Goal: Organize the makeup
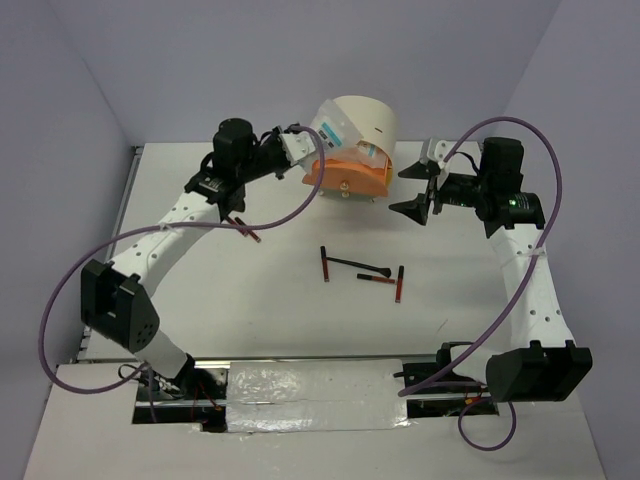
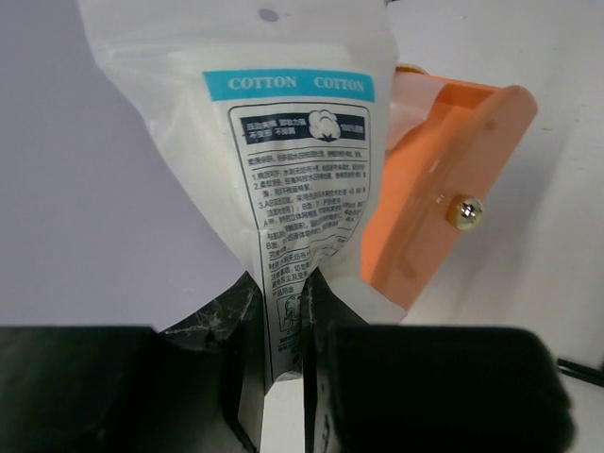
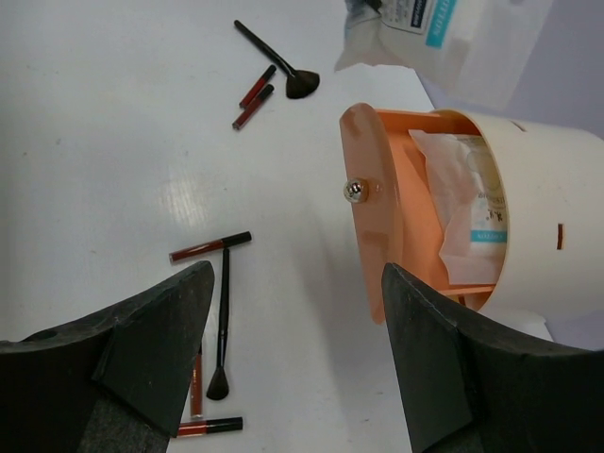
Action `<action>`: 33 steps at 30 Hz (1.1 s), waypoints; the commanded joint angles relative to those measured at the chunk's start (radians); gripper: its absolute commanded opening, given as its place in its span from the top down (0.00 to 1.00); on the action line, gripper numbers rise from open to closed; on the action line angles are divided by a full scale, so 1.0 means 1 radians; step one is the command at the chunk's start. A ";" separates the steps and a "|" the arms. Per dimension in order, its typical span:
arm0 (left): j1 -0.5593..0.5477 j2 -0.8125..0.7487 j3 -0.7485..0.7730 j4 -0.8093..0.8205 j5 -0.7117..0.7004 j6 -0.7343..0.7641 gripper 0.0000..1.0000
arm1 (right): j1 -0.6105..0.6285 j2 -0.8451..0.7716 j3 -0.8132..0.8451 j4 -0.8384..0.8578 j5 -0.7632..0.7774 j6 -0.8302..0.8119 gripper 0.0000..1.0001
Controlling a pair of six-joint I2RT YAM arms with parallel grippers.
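Top external view, entries by item.

Left gripper [image 1: 303, 150]: closed on the lower edge of a white-and-blue cotton packet [image 2: 293, 142], which stands up out of the fingers. It is held far-centre, just above the open orange drawer [image 1: 345, 180], presumably so the packet can be let go into it.

Cream cylinder [image 1: 370, 120]: far-centre of the table [image 1: 200, 310], with the drawer standing open toward the near side to expose the compartment.

Second packet [image 3: 467, 189]: lies inside that drawer, which suggests packets are being gathered there.

Right gripper [image 1: 425, 192]: jaws wide apart and holding nothing, just right of the drawer front, facing its brass knob [image 3: 354, 191]. It is judged to be standing by to steady or close the drawer.

Dark-red sticks [image 1: 324, 264]: loose at table centre, well apart from the cylinder, with a black brush [image 1: 358, 266] lying among them.

Further sticks [image 1: 248, 234] and second brush [image 3: 300, 83]: left side, near the left arm.

None of these loose items is sorted; they are judged to await later picks.
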 commanded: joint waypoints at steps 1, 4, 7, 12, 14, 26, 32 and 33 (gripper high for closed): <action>-0.011 0.071 0.103 0.037 0.087 0.170 0.97 | -0.008 -0.030 0.003 -0.017 -0.007 -0.029 0.21; -0.022 0.140 0.186 0.021 0.099 0.193 0.92 | -0.014 -0.026 0.016 -0.014 -0.010 -0.020 0.21; -0.035 0.211 0.263 -0.023 0.097 0.225 0.90 | -0.017 -0.024 0.023 -0.006 -0.010 -0.012 0.20; -0.062 0.294 0.354 -0.140 0.073 0.305 0.82 | -0.023 -0.027 0.020 0.014 -0.004 0.003 0.20; -0.069 0.297 0.351 -0.158 0.055 0.329 0.73 | -0.028 -0.027 0.017 0.018 -0.004 0.008 0.20; -0.082 0.296 0.303 -0.115 0.028 0.332 0.39 | -0.033 -0.007 0.022 0.053 -0.006 0.036 0.18; -0.083 0.280 0.302 -0.060 -0.002 0.276 0.27 | -0.033 0.006 0.028 0.107 0.002 0.097 0.18; -0.083 0.271 0.298 -0.022 -0.027 0.258 0.28 | -0.033 0.020 0.037 0.130 0.006 0.124 0.18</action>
